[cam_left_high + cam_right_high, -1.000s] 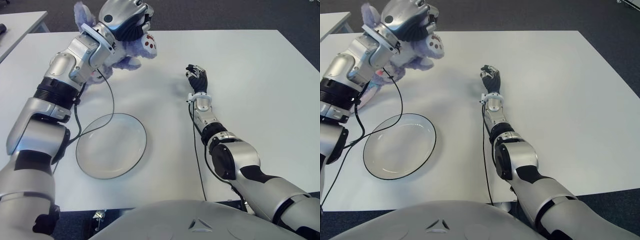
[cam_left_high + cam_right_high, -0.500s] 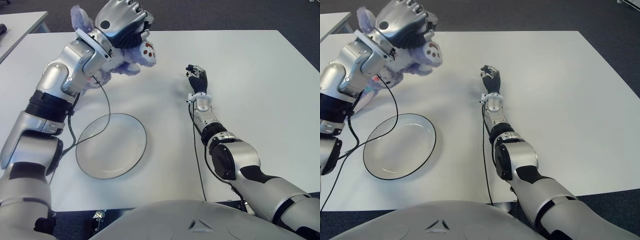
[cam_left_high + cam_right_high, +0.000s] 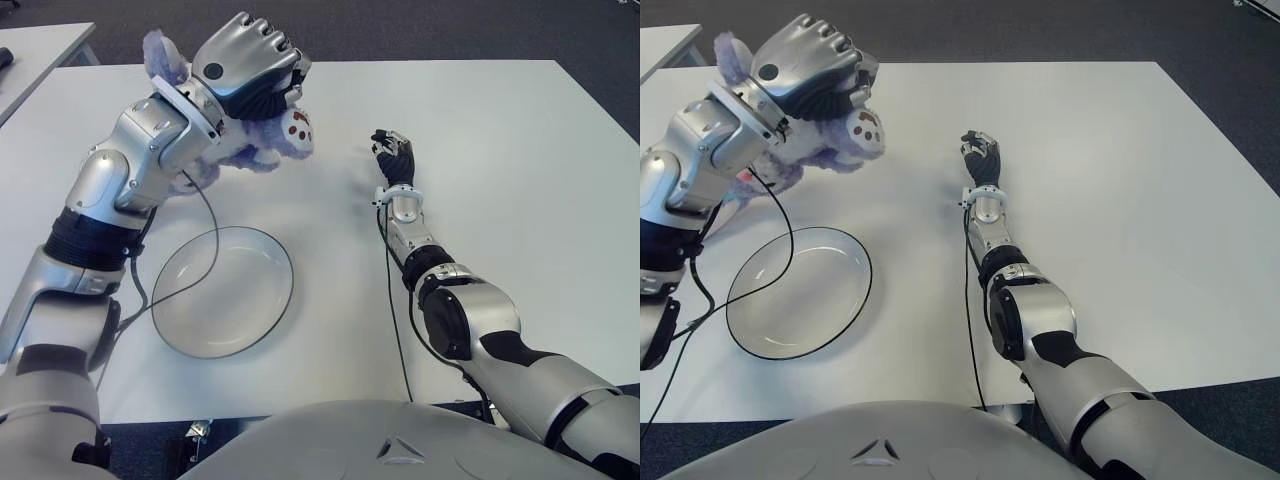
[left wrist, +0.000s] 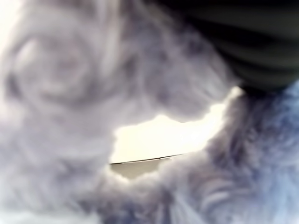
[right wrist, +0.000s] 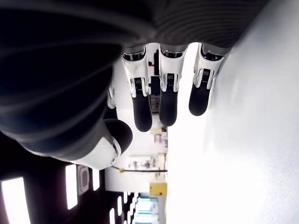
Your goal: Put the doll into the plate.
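Clutching the doll (image 3: 282,135), left hand (image 3: 245,68) fingers curled.

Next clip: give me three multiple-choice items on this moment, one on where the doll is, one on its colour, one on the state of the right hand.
1. Where is the doll?
A. In the plate
B. Held in the left hand, above the table beyond the plate
C. Under the right hand

2. What colour is the doll's fur?
A. Pale purple
B. Green
C. Orange

3. What state is the right hand in?
A. Shut on the doll
B. Shut on the plate
C. Open, holding nothing

Key: B, the left hand grips the doll and the plate holds nothing; A, its fur shows lilac; C, the right hand has loose fingers around nothing.
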Robot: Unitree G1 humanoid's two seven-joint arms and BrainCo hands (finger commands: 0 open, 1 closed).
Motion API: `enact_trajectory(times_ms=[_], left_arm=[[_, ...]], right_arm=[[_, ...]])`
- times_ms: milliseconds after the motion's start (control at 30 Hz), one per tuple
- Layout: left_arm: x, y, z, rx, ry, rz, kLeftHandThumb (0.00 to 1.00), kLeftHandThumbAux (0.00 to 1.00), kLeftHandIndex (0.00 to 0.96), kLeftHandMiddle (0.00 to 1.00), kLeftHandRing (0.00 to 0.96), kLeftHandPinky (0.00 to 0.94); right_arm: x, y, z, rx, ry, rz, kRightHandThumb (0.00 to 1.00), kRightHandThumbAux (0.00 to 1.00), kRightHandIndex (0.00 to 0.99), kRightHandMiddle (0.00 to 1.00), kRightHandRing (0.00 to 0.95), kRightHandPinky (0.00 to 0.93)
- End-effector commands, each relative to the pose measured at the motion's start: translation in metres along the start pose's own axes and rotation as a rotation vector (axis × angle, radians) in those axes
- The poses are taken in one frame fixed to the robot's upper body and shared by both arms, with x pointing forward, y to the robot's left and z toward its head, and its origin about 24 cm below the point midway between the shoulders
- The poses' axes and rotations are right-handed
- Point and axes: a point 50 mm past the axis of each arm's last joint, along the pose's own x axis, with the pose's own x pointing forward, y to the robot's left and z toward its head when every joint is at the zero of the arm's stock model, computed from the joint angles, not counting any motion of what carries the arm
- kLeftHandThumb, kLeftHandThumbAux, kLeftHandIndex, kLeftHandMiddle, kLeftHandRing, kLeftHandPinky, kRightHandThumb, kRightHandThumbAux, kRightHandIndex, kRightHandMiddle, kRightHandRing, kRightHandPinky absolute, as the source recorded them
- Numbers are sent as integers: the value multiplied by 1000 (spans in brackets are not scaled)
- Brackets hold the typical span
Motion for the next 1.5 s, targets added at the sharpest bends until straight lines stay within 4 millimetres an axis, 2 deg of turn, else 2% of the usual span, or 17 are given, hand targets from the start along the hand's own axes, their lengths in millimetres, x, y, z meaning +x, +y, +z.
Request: enact_trajectory(times_ms=[33,733,1100,1133,1167,1200,1233,1267,1500], left_arm=[[-10,0,4,13,-9,-57,839,645,753,829,830,813],[-32,11,13,35,-78,-23,816,656,749,826,832,851],[-31,18,24,42,-150,-80,819,662,748,836,846,867],[-31,19,26,50,-161,-86,815,661,702,829,841,829],[-31,22,28,68,-173,-93,814,661,693,827,840,822],[-31,23,30,81,-180,-98,757,685,506,812,826,774],[-32,25,31,108,-190,-103,747,690,475,810,824,766],[-32,27,31,126,-197,-107,739,693,450,793,809,738],[-45,41,31,257,-222,-143,729,696,435,745,767,704]], right_arm=[[-78,30,-103,-3,490,65,701,737,408,234,185,173],[-76,28,-102,-40,477,79,702,738,407,237,187,158],[-75,27,-102,-50,481,84,700,739,405,233,183,168],[-75,27,-102,-52,480,83,700,739,405,234,186,177],[-75,27,-102,-55,479,82,700,739,405,234,187,179],[-75,27,-102,-56,478,81,700,739,404,235,188,181],[-75,27,-102,-59,476,80,700,739,404,235,188,181],[-75,27,-101,-61,475,80,700,739,404,235,189,181],[-74,27,-101,-74,469,89,699,740,404,243,197,184]])
